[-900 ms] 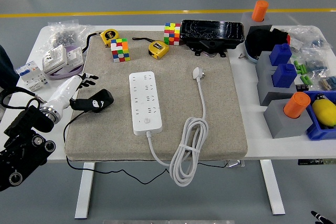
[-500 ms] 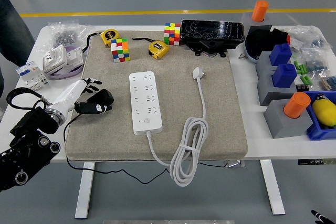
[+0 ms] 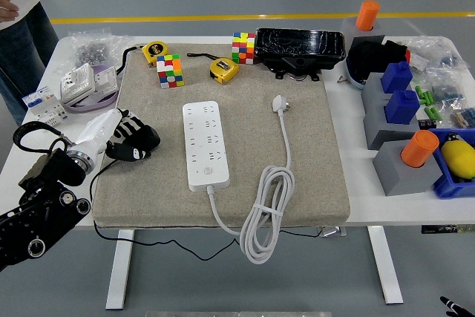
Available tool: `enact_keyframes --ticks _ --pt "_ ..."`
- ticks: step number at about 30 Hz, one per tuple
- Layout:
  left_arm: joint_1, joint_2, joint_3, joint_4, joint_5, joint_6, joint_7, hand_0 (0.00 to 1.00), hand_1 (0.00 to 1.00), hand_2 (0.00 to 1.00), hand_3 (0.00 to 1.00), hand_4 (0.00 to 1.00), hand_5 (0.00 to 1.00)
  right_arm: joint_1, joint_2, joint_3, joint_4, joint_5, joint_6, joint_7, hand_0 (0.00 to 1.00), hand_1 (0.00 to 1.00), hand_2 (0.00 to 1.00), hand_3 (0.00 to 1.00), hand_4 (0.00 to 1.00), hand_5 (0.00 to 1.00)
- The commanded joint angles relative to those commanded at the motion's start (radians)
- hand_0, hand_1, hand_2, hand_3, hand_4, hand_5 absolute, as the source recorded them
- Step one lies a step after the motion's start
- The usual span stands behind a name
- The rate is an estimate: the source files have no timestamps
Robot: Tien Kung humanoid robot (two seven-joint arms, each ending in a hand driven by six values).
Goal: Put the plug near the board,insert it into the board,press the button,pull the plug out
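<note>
A black plug [image 3: 136, 146] with a thin black cable lies on the left part of the beige mat [image 3: 312, 161]. My left hand [image 3: 132, 128], on a white forearm, reaches in from the left, its black fingers curled over the top of the plug. The white power board [image 3: 204, 143] lies lengthwise in the middle of the mat, about a hand's width to the right of the plug, with its button [image 3: 208, 172] near its front end. At the bottom right corner only a small black tip of my right arm [image 3: 447, 305] shows.
The board's own white plug [image 3: 280, 103] and coiled cord [image 3: 264, 213] lie to its right. Two colour cubes [image 3: 169, 70], yellow tape measures [image 3: 223, 69] and a black case [image 3: 300, 50] line the back. Grey and blue blocks [image 3: 397, 102] stand at right. A person [image 3: 22, 5] stands at far left.
My left hand has barely moved, but its fingers have curled further closed over the black plug. A person has stepped into view at the top left.
</note>
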Motion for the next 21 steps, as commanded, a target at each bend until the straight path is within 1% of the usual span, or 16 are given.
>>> enact_keyframes --ticks 2,3,8,10,13,17,20,21 --pt "0.0 0.0 0.003 -0.003 -0.001 -0.002 0.006 0.397 0.414 0.5 0.549 0.874 0.002 0.0 -0.002 -0.001 0.0 0.0 0.0 0.0 0.665 0.673 0.663 0.584 0.925 0.527" --pt "0.0 0.001 0.005 -0.005 0.001 -0.006 0.013 0.336 0.385 0.489 0.552 0.805 0.002 0.0 -0.003 -0.003 0.0 0.0 0.0 0.0 0.665 0.673 0.663 0.585 0.926 0.526" --pt "0.003 0.005 0.006 -0.025 0.009 -0.018 0.025 0.336 0.385 0.489 0.552 0.805 0.002 -0.001 -0.003 -0.005 0.001 0.001 0.0 0.0 0.665 0.673 0.663 0.585 0.926 0.526" --pt "0.002 0.008 0.005 -0.039 0.011 -0.016 0.014 0.323 0.387 0.486 0.549 0.811 0.002 -0.002 -0.003 -0.007 0.001 0.001 0.0 0.0 0.665 0.673 0.663 0.585 0.926 0.528" --pt "-0.007 0.013 0.006 -0.056 -0.01 -0.01 -0.031 0.323 0.387 0.486 0.549 0.811 0.002 -0.003 -0.003 -0.009 0.0 0.002 0.0 0.0 0.665 0.673 0.663 0.585 0.926 0.528" --pt "-0.041 0.022 0.034 -0.058 -0.077 -0.014 -0.142 0.333 0.393 0.477 0.541 0.815 0.002 -0.004 -0.003 -0.008 0.0 0.002 0.0 0.0 0.664 0.673 0.663 0.587 0.926 0.528" --pt "-0.075 0.028 0.073 -0.053 -0.119 -0.027 -0.222 0.333 0.393 0.477 0.541 0.815 0.002 -0.003 -0.003 -0.007 0.001 0.002 0.0 0.0 0.664 0.673 0.663 0.587 0.926 0.528" --pt "-0.091 0.03 0.093 -0.05 -0.133 -0.034 -0.246 0.355 0.397 0.474 0.539 0.814 0.002 -0.003 -0.003 -0.007 0.001 0.002 0.0 0.0 0.665 0.673 0.663 0.587 0.926 0.528"
